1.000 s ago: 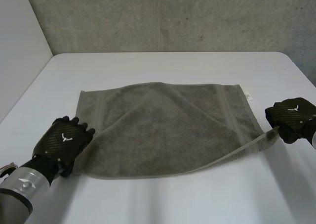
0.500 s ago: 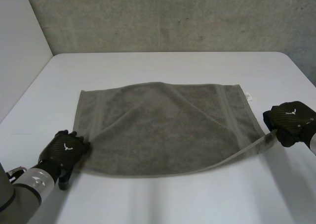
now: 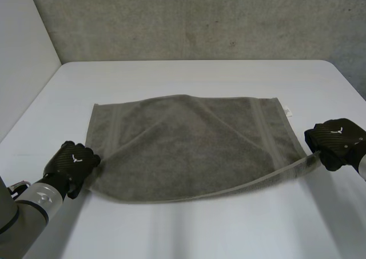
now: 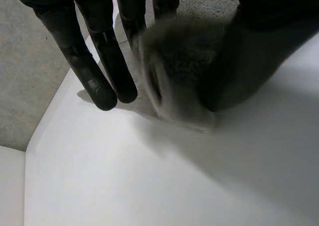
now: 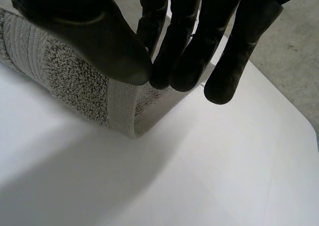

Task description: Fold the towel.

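Towel (image 3: pixel 189 144) lies spread across the white table (image 3: pixel 189 76) in the head view. We have the left hand (image 3: pixel 71 160) on its near left corner and the right hand (image 3: pixel 337 139) on its near right corner, with the near edge lifted slightly off the surface between them.

Left wrist view: thumb and fingers (image 4: pixel 102 66) are closed on a bunched corner, while the other fingers lie straight beside it.

Right wrist view: the thumb (image 5: pixel 89 36) presses the hemmed corner against the fingertips, a thin pinch right at the border.

We judge slippage the main risk. Either grip is shallow, and the cloth's weight could pull a corner free. Unequal lifting would skew the fold and leave the edges misaligned.
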{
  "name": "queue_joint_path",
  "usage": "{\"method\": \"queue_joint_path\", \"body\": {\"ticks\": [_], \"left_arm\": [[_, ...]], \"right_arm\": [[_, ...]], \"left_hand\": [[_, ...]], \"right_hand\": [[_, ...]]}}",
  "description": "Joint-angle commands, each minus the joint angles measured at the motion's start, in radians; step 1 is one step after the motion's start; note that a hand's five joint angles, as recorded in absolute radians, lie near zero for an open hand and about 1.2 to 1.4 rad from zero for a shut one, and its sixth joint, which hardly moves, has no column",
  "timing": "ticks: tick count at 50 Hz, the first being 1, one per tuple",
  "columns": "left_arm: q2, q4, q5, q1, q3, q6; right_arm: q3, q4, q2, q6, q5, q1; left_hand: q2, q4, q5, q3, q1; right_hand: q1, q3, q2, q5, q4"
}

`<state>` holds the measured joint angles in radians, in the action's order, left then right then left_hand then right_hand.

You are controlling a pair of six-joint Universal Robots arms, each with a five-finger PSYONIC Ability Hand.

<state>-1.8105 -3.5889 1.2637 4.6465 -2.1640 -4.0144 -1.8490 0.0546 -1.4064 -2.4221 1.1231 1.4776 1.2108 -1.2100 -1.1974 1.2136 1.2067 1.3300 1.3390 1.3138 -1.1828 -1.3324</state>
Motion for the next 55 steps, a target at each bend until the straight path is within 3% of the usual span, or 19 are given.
{"method": "queue_joint_path", "body": {"ticks": [1, 10, 15, 21, 28, 35, 37, 40, 43, 48, 55], "left_arm": [[0.091, 0.042, -0.006, 0.001, -0.003, 0.012], [0.280, 0.124, -0.017, 0.008, -0.005, 0.112], [0.397, 0.156, -0.047, 0.029, -0.016, 0.156], [0.424, 0.206, -0.107, 0.073, -0.011, 0.155], [0.349, 0.202, -0.155, 0.095, 0.038, 0.153], [0.100, 0.240, -0.147, 0.080, 0.190, 0.153], [-0.019, 0.297, -0.144, 0.077, 0.294, 0.156], [-0.132, 0.372, -0.141, 0.066, 0.412, 0.161], [-0.181, 0.410, -0.132, 0.055, 0.477, 0.164], [-0.351, 0.481, -0.050, 0.002, 0.732, 0.198], [-0.498, 0.490, 0.012, -0.037, 0.991, 0.267]], "right_arm": [[0.027, 0.010, -0.035, -0.005, 0.003, -0.010], [0.056, 0.071, -0.197, -0.078, -0.003, -0.031], [0.059, 0.142, -0.301, -0.118, -0.089, -0.109], [0.059, 0.208, -0.332, -0.115, -0.195, -0.187], [0.091, 0.202, -0.301, -0.115, -0.232, -0.200], [0.254, 0.197, -0.052, -0.114, -0.189, -0.117], [0.359, 0.203, 0.065, -0.118, -0.123, -0.062], [0.416, 0.203, 0.118, -0.123, -0.085, -0.031], [0.534, 0.203, 0.233, -0.129, -0.011, 0.030], [0.776, 0.192, 0.450, -0.228, 0.092, 0.116], [0.991, 0.154, 0.624, -0.366, 0.130, 0.136]], "left_hand": [[0.074, -0.075, 0.087, 0.071, 0.078], [0.186, -0.186, -0.024, 0.183, 0.190], [0.186, -0.186, -0.024, 0.183, 0.190], [0.186, -0.186, -0.024, 0.183, 0.190], [0.186, -0.186, -0.024, 0.183, 0.190], [0.186, -0.186, -0.024, 0.183, 0.190], [0.186, -0.186, -0.024, 0.183, 0.190], [0.186, -0.186, -0.024, 0.183, 0.190], [0.186, -0.186, -0.024, 0.183, 0.190], [0.186, -0.186, -0.024, 0.183, 0.190], [0.186, -0.186, -0.024, 0.183, 0.190]], "right_hand": [[0.066, 0.057, 0.082, -0.039, -0.064], [0.066, 0.057, 0.082, -0.039, -0.064], [0.066, 0.057, 0.082, -0.039, -0.064], [0.066, 0.057, 0.082, -0.039, -0.064], [0.066, 0.057, 0.082, -0.039, -0.064], [0.066, 0.057, 0.082, -0.039, -0.064], [0.066, 0.057, 0.082, -0.039, -0.064], [0.066, 0.057, 0.082, -0.039, -0.064], [0.066, 0.057, 0.082, -0.039, -0.064], [0.066, 0.057, 0.082, -0.039, -0.064], [0.066, 0.057, 0.082, -0.039, -0.064]]}}
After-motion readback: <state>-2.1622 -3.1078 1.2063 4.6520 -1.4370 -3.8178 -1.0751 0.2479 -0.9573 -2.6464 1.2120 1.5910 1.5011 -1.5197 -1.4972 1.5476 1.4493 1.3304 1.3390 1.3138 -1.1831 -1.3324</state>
